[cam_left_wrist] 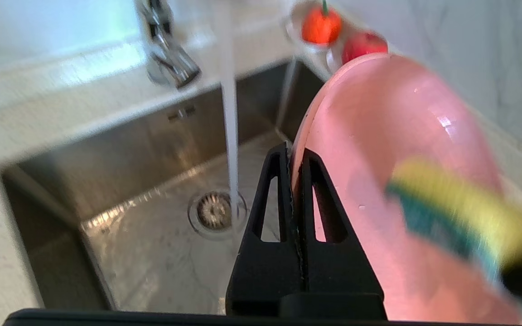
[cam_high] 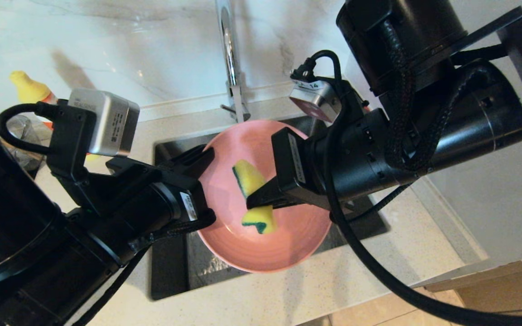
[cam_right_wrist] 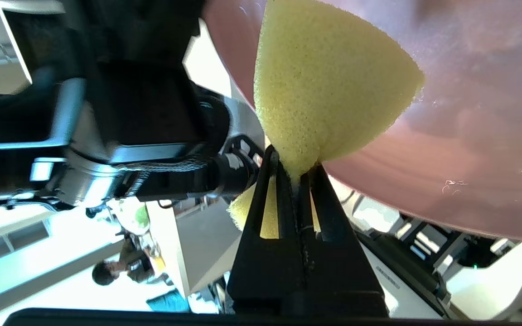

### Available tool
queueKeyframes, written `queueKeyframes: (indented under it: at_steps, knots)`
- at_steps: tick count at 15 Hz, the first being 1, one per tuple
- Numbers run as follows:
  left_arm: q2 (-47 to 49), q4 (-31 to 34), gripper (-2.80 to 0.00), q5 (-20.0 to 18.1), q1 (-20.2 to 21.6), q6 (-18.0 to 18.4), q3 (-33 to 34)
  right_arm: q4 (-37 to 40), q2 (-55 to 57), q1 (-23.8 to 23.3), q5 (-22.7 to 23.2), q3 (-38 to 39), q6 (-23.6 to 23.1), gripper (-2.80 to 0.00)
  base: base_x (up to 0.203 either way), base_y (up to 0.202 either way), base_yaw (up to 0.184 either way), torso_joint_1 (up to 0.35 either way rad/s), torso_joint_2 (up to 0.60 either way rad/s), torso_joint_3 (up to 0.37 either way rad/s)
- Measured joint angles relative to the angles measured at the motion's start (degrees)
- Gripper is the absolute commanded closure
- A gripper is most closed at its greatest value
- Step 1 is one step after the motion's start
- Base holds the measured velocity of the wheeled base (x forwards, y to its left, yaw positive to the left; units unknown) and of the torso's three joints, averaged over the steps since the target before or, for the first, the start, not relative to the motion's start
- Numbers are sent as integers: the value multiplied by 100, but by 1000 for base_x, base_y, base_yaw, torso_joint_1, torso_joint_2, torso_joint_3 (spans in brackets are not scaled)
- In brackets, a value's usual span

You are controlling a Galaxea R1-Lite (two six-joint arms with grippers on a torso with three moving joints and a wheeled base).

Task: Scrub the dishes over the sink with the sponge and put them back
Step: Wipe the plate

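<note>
A pink plate [cam_high: 283, 235] is held tilted over the steel sink [cam_high: 170, 267]. My left gripper [cam_high: 205, 183] is shut on its left rim; in the left wrist view the fingertips [cam_left_wrist: 283, 158] pinch the plate [cam_left_wrist: 379, 131] edge above the sink [cam_left_wrist: 143, 258]. My right gripper [cam_high: 255, 198] is shut on the middle of the yellow and green sponge [cam_high: 248, 175], which lies against the plate's inner face. In the right wrist view the sponge [cam_right_wrist: 329, 81] fans out from the closed gripper [cam_right_wrist: 293, 171] onto the plate [cam_right_wrist: 478, 136]. The left wrist view also catches the sponge [cam_left_wrist: 460, 208].
Water runs from the chrome tap [cam_high: 231, 59] down to the drain strainer [cam_left_wrist: 215, 210]. A yellow-capped bottle [cam_high: 27, 88] and a clear glass [cam_high: 21, 131] stand on the counter at the left. Red fruits [cam_left_wrist: 322, 27] sit beyond the sink's far corner. The light counter [cam_high: 297, 294] borders the sink.
</note>
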Motion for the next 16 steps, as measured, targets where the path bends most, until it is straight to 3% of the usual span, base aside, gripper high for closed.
queueKeyframes:
  at_steps: [3, 5, 12, 16]
  knots:
    - [-28, -677, 0, -117, -6, 318, 330, -16, 168, -2, 0, -13, 122, 0, 0, 0, 0, 0, 0, 0]
    - [-140, -762, 0, -305, -9, 486, 484, -41, 255, -38, -35, -17, 183, 0, 0, 0, 0, 0, 0, 0]
    - [-383, -750, 0, -335, -213, 480, 654, -159, 252, -264, -343, -33, 166, 0, 0, 0, 0, 0, 0, 0]
    - [-380, -755, 0, -338, -240, 487, 683, -108, 82, -3, -197, -33, 157, 0, 0, 0, 0, 0, 0, 0]
